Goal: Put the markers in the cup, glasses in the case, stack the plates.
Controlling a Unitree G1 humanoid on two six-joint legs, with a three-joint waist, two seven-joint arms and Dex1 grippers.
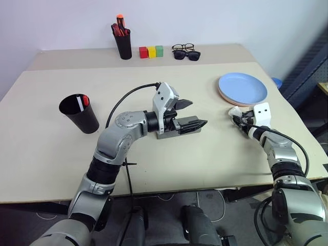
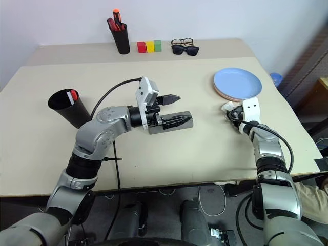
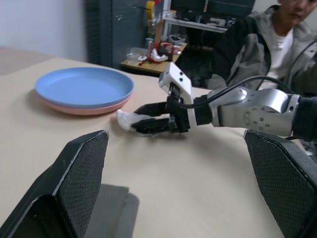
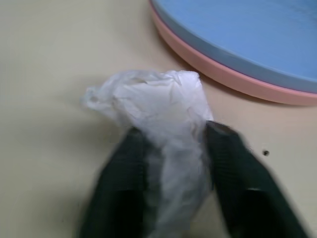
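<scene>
Plates [image 1: 242, 88] are stacked; the right gripper [image 4: 171, 148] pinches a crumpled white wrapper [image 4: 158, 106] beside them, likely needing removal. The left gripper [image 1: 188, 114] hovers wide open.

- Evenly bright, diffuse light from above, with no glare on the table [image 1: 215, 154]
- Soft, short shadows under the cup [image 1: 80, 114] and plates [image 1: 243, 89]
- Motion-blurred right gripper [image 4: 171, 163] fingers at the bottom in the right wrist view
- Defocused background behind the person [image 3: 277, 44]
</scene>
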